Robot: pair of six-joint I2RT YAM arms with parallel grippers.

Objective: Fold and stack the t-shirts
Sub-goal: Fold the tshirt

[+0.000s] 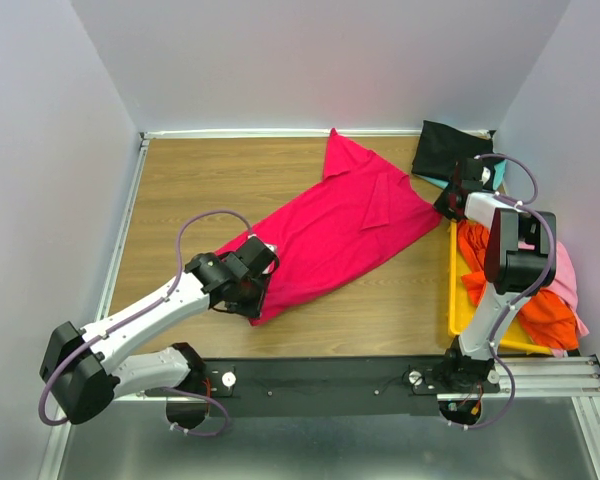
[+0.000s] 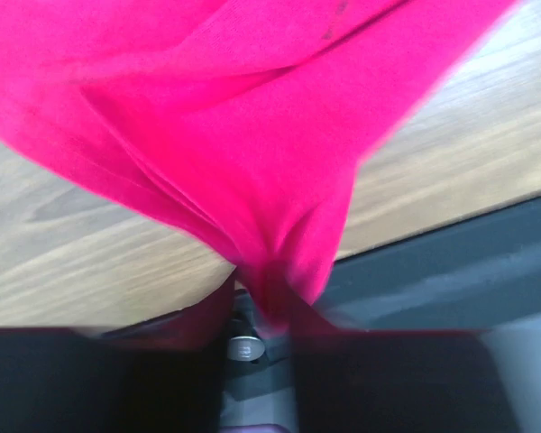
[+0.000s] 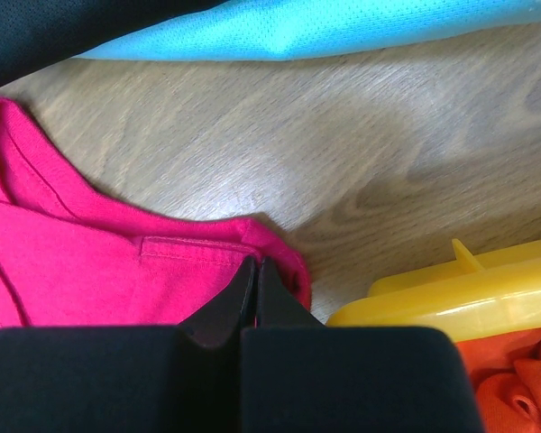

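The crimson-red t-shirt (image 1: 340,235) lies spread diagonally across the wooden table. My left gripper (image 1: 248,288) is opening at its lower corner; in the left wrist view the red cloth (image 2: 252,162) bunches down between the jaws (image 2: 266,307). My right gripper (image 1: 446,203) is shut on the shirt's right corner by the bin; in the right wrist view the closed fingertips (image 3: 255,269) pinch the hemmed red edge (image 3: 117,271). A black t-shirt (image 1: 450,148) and a teal one (image 3: 325,27) lie at the back right. Orange (image 1: 540,310) and pink (image 1: 568,275) shirts lie in the bin.
The yellow plastic bin (image 1: 452,290) stands along the right side of the table; its rim shows in the right wrist view (image 3: 451,293). A black rail (image 1: 360,385) runs along the near edge. White walls close in the table on three sides.
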